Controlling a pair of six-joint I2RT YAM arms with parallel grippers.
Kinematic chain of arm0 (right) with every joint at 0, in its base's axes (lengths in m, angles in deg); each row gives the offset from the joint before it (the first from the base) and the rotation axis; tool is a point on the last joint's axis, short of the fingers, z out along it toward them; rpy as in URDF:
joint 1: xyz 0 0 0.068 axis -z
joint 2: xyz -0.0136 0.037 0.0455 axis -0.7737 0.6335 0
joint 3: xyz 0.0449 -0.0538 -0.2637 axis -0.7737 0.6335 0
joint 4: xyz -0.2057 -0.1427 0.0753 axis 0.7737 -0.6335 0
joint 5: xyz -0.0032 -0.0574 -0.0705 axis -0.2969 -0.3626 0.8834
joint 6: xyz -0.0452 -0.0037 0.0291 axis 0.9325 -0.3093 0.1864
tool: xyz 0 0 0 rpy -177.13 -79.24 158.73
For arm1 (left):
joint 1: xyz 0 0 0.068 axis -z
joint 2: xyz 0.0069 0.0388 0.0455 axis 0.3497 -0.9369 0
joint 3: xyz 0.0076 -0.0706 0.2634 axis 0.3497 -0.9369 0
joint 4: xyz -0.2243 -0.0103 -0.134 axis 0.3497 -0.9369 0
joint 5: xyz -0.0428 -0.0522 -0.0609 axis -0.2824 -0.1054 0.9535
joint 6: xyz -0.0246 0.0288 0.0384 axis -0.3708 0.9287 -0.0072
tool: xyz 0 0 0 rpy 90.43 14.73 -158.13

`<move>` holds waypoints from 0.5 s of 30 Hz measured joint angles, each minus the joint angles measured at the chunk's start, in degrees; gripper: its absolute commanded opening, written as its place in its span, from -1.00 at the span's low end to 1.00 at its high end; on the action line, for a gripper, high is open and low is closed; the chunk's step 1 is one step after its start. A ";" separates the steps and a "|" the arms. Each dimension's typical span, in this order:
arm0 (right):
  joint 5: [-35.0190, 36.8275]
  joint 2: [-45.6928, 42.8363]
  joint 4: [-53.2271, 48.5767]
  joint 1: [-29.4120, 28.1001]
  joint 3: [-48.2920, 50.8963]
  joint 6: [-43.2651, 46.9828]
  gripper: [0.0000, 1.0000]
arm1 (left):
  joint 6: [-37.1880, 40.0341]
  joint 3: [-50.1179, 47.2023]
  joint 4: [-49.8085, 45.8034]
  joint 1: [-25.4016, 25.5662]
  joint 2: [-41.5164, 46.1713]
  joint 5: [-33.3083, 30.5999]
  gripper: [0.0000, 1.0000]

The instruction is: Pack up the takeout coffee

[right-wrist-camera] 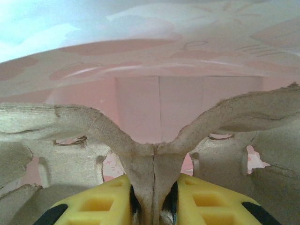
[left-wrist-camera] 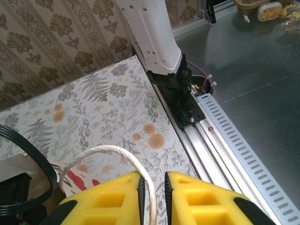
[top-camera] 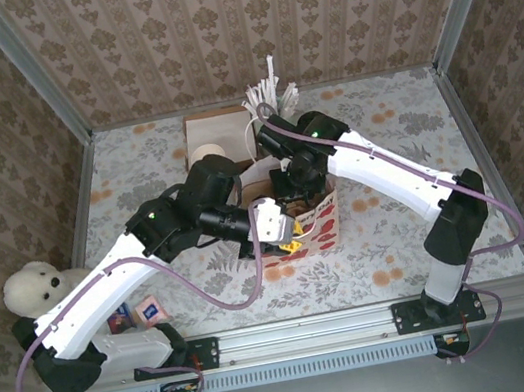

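We are loading the paper bag [top-camera: 312, 223]: our left pincer [left-wrist-camera: 153, 194] has its white handle [left-wrist-camera: 105, 152] between its still-open fingers while our right pincer [right-wrist-camera: 153, 199], inside the bag, grips the pulp carrier [right-wrist-camera: 152, 159], which next needs seating flat.

Both arms are wearing white shells over black joints, green lights glowing near the elbows. Purple cables are looping along each. The left gripper [left-wrist-camera: 152, 197] and right gripper [right-wrist-camera: 152, 201] are showing ribbed yellow fingers.

Top view: looks down from above and behind the arm bases onto the whole table [top-camera: 392, 244].
Left wrist: very near, faces across the table.
Right wrist: very near, inside the paper bag [top-camera: 320, 224].
Shared: the bag.
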 measured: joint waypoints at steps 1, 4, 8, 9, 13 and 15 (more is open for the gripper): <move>0.02 0.17 0.13 0.00 0.07 -0.02 -0.49 | 0.00 -0.02 0.46 0.00 0.00 0.15 -0.59; 0.26 0.57 0.74 0.00 0.83 -0.20 -0.49 | -0.02 -0.22 1.77 0.00 0.33 0.35 -0.59; 1.31 1.09 1.36 0.00 1.90 -0.20 -0.49 | -0.09 -0.83 2.75 -0.04 1.51 0.35 -0.59; 1.42 1.20 1.42 0.00 2.19 -0.20 -0.49 | -0.22 -0.83 2.91 -0.07 1.68 0.33 -0.59; 1.70 1.49 1.53 -0.02 3.54 -0.17 -0.49 | -0.44 -0.83 3.52 -0.55 2.01 0.37 -0.59; 2.01 1.55 1.75 -0.13 4.04 -0.17 -0.49 | -0.70 -0.83 3.56 -0.87 2.01 0.37 -0.56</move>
